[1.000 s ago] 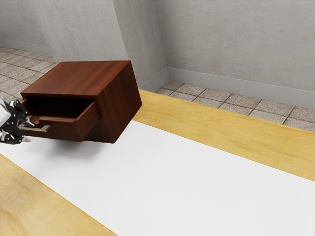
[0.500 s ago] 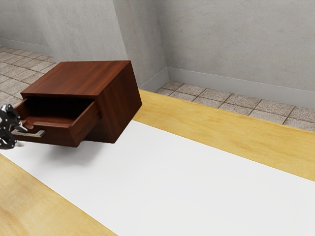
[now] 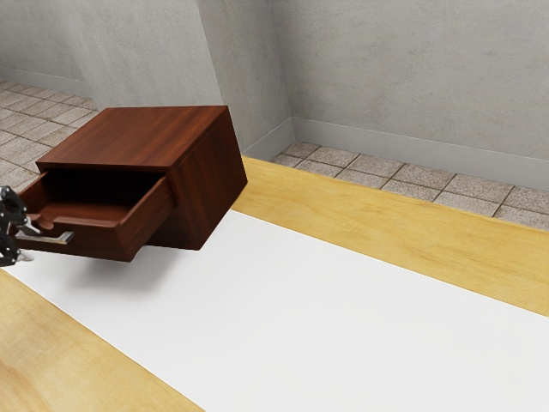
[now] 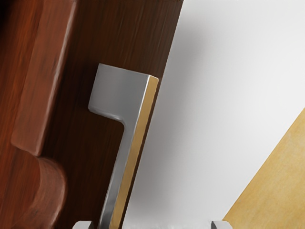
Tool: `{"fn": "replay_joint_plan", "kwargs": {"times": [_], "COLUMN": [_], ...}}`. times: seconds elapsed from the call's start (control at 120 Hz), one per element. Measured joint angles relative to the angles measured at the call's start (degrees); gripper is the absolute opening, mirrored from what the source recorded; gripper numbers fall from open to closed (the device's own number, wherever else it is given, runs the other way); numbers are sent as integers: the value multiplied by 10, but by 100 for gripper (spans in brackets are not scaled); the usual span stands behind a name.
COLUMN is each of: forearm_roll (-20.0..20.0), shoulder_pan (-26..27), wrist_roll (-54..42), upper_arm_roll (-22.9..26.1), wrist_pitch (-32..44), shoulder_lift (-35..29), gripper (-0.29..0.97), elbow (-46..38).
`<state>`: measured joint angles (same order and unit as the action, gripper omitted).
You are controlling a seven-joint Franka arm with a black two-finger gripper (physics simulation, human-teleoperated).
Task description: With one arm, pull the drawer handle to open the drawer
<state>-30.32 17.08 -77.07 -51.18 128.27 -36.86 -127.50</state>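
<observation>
The pulling step looks under way: the drawer [image 3: 96,225] stands well out of the cabinet [image 3: 150,137], its handle [image 4: 125,143] between the gripper's [image 3: 15,232] spread, unclamped fingers, so the next move probably calls for drawing straight away from the cabinet.

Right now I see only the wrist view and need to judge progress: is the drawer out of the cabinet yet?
Observer: Yes. In the exterior view the drawer stands partly out of the cabinet, with a dark opening above it.
Operator: And where is the gripper?
Observer: The gripper is at the handle, at the exterior view's left edge.
</observation>
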Motion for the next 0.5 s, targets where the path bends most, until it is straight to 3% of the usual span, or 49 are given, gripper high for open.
{"fn": "replay_joint_plan", "kwargs": {"times": [0.242, 0.4, 0.5], "forearm_roll": [0, 4, 55], "shoulder_pan": [-15, -57, -44], "wrist_roll": [0, 4, 47], "upper_arm_roll": [17, 123, 160], "wrist_pitch": [-5, -25, -109], "shoulder_lift": [-12, -72, -93], "gripper": [27, 29, 44], "elbow": [-5, -3, 47]}}
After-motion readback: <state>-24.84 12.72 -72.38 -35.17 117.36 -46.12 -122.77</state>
